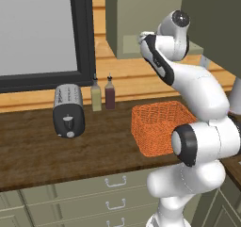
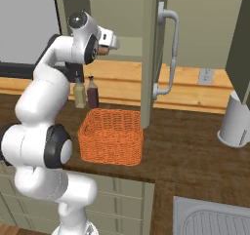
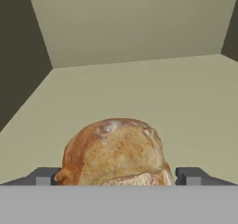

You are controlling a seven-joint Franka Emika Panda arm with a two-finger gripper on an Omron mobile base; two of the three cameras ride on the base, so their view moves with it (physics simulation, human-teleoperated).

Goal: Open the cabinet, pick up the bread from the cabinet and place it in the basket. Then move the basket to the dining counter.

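Note:
The sage-green cabinet's door (image 2: 149, 58) stands swung open, its curved silver handle (image 2: 169, 53) facing the room. In the hand view the golden-brown bread (image 3: 116, 149) lies on the cabinet floor right in front of me. My gripper (image 3: 116, 176) is open, one dark fingertip (image 3: 44, 176) on each side of the roll and close against its flanks. From the right base view my hand (image 2: 108, 40) reaches into the cabinet's lower opening with a bit of the bread (image 2: 103, 50) beside it. The orange wicker basket (image 1: 162, 126) (image 2: 111, 136) sits on the worktop directly below.
A silver toaster (image 1: 68, 111) lies left on the dark wood worktop, with two bottles (image 1: 102, 94) by the wall behind the basket. A pale canister (image 2: 237, 121) stands at the right, a sink (image 2: 215, 218) in front of it. Green drawers (image 1: 108, 198) run below.

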